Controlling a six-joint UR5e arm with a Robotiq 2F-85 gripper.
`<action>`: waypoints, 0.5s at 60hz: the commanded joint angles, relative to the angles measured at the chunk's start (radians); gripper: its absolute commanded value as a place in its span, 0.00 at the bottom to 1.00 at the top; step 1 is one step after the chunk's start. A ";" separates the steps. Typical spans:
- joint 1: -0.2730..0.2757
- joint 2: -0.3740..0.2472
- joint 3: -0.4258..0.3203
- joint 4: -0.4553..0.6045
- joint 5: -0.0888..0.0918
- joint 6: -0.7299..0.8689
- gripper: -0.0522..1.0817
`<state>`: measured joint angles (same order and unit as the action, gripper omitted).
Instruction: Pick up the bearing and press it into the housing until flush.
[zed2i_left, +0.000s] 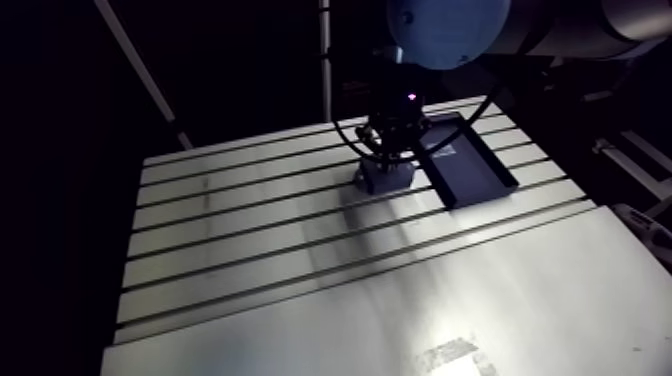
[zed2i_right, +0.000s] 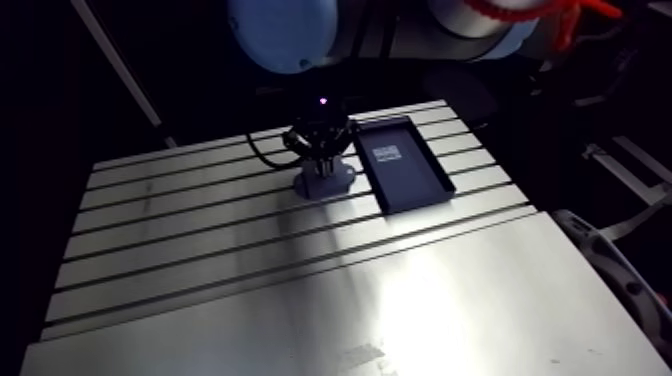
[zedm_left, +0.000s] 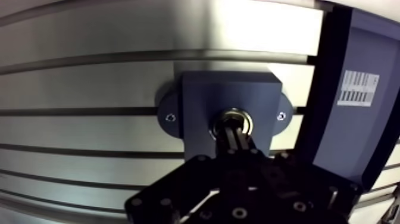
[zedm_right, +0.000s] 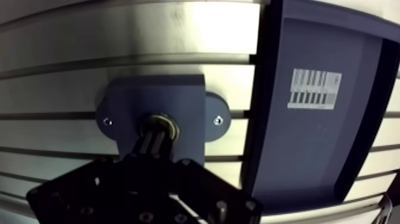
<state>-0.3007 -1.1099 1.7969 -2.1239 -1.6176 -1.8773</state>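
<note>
The blue-grey housing (zedm_left: 196, 101) is a block with two screwed side ears, and it lies flat on the slotted table (zedm_left: 89, 71). A metallic bearing (zedm_left: 245, 117) sits in its central bore, with its bright ring showing around my fingertips. My gripper (zedm_left: 232, 132) is straight above the bore with its two fingers together, tips down on the middle of the bearing. How deep the bearing sits I cannot tell. In the arm view the gripper (zed2i_left: 390, 150) stands low over the housing (zed2i_left: 385, 180).
A dark blue tray (zed2i_left: 470, 160) with raised walls lies close beside the housing, with a white barcode label (zedm_left: 357, 88) on its floor. The table's slots run across under the housing, and a smooth metal plate (zed2i_left: 450, 300) covers the near part of the table.
</note>
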 joint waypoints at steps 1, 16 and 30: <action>0.000 0.000 0.000 -0.002 0.000 -0.001 0.84; 0.000 0.000 -0.001 0.000 0.000 -0.003 0.84; 0.000 0.000 0.000 -0.002 0.000 -0.003 0.84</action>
<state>-0.3007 -1.1099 1.7963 -2.1241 -1.6176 -1.8796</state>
